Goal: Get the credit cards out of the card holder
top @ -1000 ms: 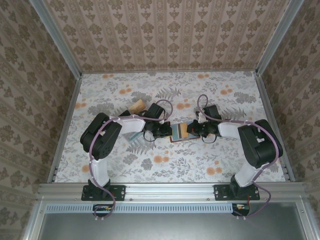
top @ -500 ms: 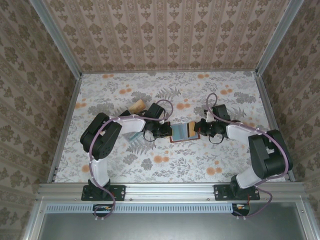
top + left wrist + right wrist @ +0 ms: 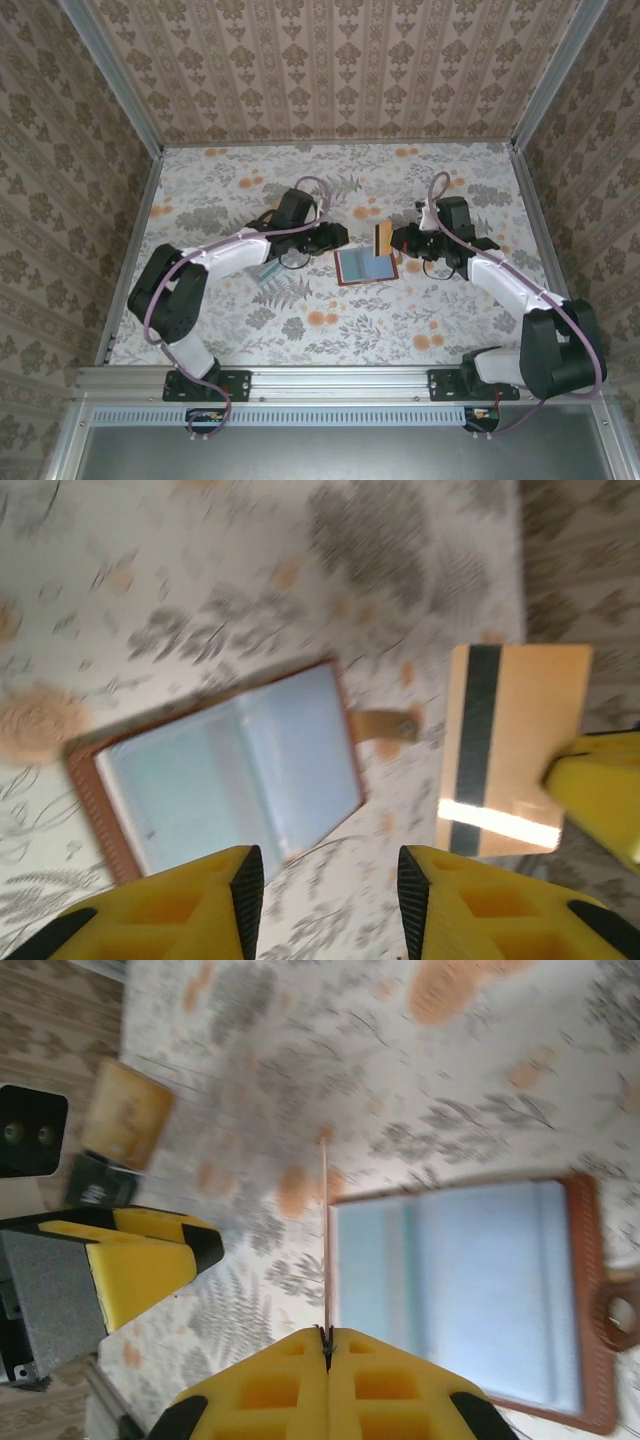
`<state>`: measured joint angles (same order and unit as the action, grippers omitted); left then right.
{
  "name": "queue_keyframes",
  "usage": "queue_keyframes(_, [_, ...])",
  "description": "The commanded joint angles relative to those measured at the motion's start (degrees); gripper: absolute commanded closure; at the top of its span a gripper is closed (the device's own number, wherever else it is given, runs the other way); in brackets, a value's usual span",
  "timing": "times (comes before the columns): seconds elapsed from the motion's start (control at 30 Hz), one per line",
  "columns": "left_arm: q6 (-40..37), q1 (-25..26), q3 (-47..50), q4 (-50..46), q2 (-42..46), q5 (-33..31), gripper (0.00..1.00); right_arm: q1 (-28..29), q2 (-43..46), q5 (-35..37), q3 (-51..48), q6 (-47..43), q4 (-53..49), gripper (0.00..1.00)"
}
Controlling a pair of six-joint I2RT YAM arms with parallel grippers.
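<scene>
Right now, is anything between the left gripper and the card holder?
Nothing visible does. The open left gripper faces the card holder, which lies open on the table. The orange card, pinched by the right gripper, hangs off to one side.

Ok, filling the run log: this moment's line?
left gripper: open, empty | right gripper: shut on orange-tan card | card holder: lying open

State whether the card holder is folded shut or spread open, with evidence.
Spread open. The card holder lies flat with its grey-blue inner pockets facing up, framed by the reddish-brown leather edge.
</scene>
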<state>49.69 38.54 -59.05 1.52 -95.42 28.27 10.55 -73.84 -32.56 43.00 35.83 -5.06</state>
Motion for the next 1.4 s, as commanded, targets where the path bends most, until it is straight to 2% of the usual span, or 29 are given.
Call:
queue_keyframes(0.0, [5.60,-0.79,1.99,10.55,2.57,2.82,0.57,0.58,1.90,-4.78,2.25,4.54,5.09,1.00])
queue_keyframes(0.33, [15.06,-1.30,4.23,26.87,2.44,7.68,0.62,1.80,0.68,-12.41,2.79,15.19,20.38,1.00])
queue_keyframes(0.53, [20.47,-1.54,6.41,37.66,1.16,8.16,0.66,2.09,0.23,-12.99,2.74,15.40,20.96,1.00])
queue_keyframes(0.57, [21.02,-1.55,6.53,38.54,1.08,9.83,0.67,2.09,0.26,-12.86,2.62,15.40,20.84,1.00])
queue_keyframes(0.87, [21.08,-1.59,7.66,38.47,2.41,8.94,0.69,2.10,0.15,-10.70,1.86,15.59,20.61,1.00])
queue_keyframes(1.07, [20.89,-0.95,5.90,38.75,1.14,11.13,0.72,2.07,-0.26,-12.91,1.86,16.46,22.64,1.00])
queue_keyframes(1.27, [21.41,-0.31,5.31,41.02,0.26,12.04,0.81,2.10,-0.84,-13.59,1.55,16.55,22.99,1.00])
queue_keyframes(1.37, [21.24,-0.31,5.35,41.34,0.52,11.89,0.92,2.10,-1.04,-13.75,1.47,16.33,22.94,1.00])
